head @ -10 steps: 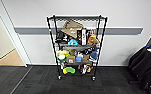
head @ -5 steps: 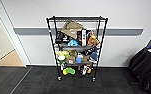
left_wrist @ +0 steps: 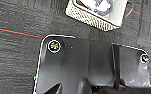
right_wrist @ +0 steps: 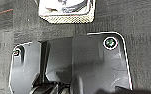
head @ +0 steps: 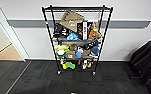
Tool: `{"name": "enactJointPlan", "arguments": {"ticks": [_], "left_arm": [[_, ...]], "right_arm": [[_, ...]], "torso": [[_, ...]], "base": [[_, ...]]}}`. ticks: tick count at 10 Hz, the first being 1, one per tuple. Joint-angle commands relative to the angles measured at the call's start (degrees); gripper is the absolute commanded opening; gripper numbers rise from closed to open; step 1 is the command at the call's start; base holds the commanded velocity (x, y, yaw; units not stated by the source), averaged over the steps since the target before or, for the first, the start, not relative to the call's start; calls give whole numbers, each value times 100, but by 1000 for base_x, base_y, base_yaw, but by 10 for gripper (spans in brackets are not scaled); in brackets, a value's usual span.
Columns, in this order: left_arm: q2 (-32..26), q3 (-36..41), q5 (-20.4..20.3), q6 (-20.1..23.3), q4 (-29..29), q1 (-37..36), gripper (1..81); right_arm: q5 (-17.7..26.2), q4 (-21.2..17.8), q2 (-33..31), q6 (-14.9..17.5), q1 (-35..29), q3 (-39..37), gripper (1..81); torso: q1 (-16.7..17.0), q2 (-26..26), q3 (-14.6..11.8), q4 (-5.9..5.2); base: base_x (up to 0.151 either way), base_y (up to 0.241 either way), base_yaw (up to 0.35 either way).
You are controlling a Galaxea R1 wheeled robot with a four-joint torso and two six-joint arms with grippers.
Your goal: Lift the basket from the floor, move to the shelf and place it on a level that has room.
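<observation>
Head view: the shelf (head: pixel 77 40), a black wire rack on casters, stands on the floor (head: pixel 41 80) against a white wall with a grey band; its top level (head: pixel 77 9) carries nothing flat on it, though a tilted brown cardboard box (head: pixel 71 20) leans up just beneath; lower tiers are crammed with mixed items; packaging there bears print, none of it legible; a table draped in black cloth stands at the right edge.

Left wrist view: the basket (left_wrist: pixel 98 12) rests on the carpet, checkered weave and white lining visible; gripper jaws cannot be made out, state cannot tell.

Right wrist view: same basket (right_wrist: pixel 66 11) on the carpet beyond the robot's dark plate; jaw state likewise cannot tell.
</observation>
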State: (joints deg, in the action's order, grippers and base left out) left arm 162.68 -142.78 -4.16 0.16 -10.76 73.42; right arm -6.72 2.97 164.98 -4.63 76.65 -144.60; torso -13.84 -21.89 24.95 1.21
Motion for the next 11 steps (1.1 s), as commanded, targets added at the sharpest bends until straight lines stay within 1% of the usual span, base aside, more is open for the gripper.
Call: {"name": "enactJointPlan", "arguments": {"ticks": [1,2,3,6,7,8,10,11], "left_arm": [[-104,39,345,-25,-145,-447,811],[-95,39,468,-25,-145,-535,811],[-86,39,486,-25,-154,-613,811],[-34,4,521,-42,-154,-772,811],[-42,-4,618,-42,-163,-807,811],[-51,-22,627,-42,-172,-842,811],[-60,-22,627,-42,-216,-877,811],[-60,-22,635,-42,-216,-904,811]], "right_arm": [[285,-51,-59,-90,-242,30,811],[293,-51,-59,-90,-251,21,811],[294,-51,-59,-90,-251,21,811],[294,-51,-59,-169,-259,21,811],[294,-51,-50,-170,-260,21,811],[294,-51,-50,-170,-269,21,811],[294,-51,-50,-178,-277,30,811],[294,-51,-50,-178,-286,39,811]], "torso": [[-367,-568,-2,0],[-452,-686,54,0],[-551,-846,109,0],[-918,-1428,133,0],[-1042,-1627,133,0],[-1167,-1825,265,0],[-1386,-2171,712,0],[-1491,-2339,840,0]], "base": [[0,0,0],[0,0,0],[0,0,0],[0,0,0],[0,0,0],[0,0,0],[0,0,0],[0,0,0]]}}
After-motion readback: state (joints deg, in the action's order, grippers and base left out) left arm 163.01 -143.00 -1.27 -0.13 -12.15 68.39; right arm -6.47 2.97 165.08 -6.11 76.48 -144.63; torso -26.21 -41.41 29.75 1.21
